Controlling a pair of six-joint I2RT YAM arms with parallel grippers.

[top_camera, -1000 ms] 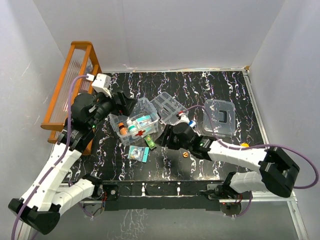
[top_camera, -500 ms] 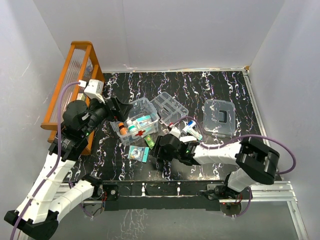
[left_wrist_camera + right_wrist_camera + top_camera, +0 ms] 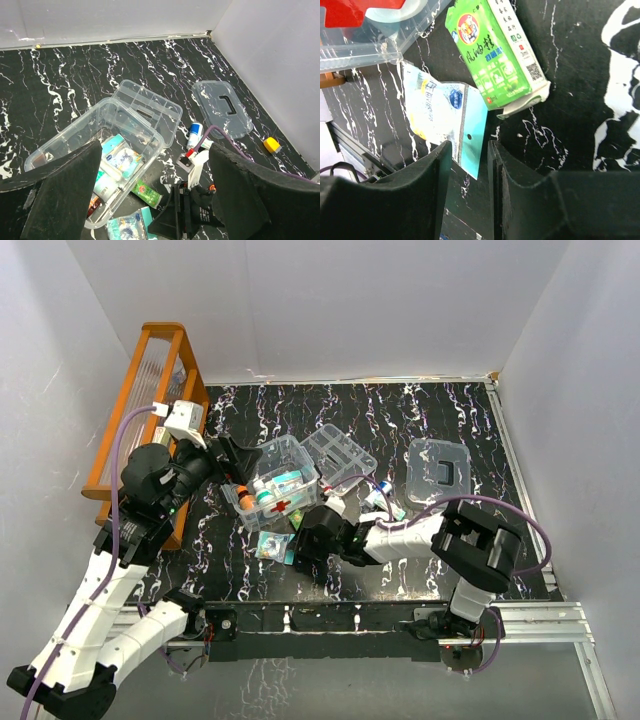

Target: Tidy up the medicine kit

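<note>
**Seat the sachet edge deeper, then lift it clear of the carton**

From above: your right hand (image 3: pixel 297 543) lies low over the worktop (image 3: pixel 430 410). The sachet (image 3: pixel 268 548) is at its fingertips and the green carton (image 3: pixel 300 525) is just beside them. The kit box (image 3: pixel 292 458), partly filled, stands just beyond the hand. The divided tray (image 3: pixel 338 452) touches the box's far side, and the lid (image 3: pixel 438 475) lies well off to the hand's rear. Your left hand (image 3: pixel 228 455) hovers at the box's other end.

Left wrist: the left hand (image 3: pixel 155 150) is spread wide and holds nothing, with the box (image 3: pixel 75 131) just below and ahead of it. Use this hand to steady the wall, and keep it out of the opening.

Right wrist: the right hand (image 3: pixel 469 148) has its fingers (image 3: pixel 427 185) set narrow, with the sachet's (image 3: pixel 440 107) teal edge between them. I cannot tell whether the pads are pinching it. Only a corner is in, and a thin packet will likely slip, so push further in before you squeeze. The carton (image 3: pixel 495 55) lies against the sachet's far edge, so lift straight up and do not drag.
</note>
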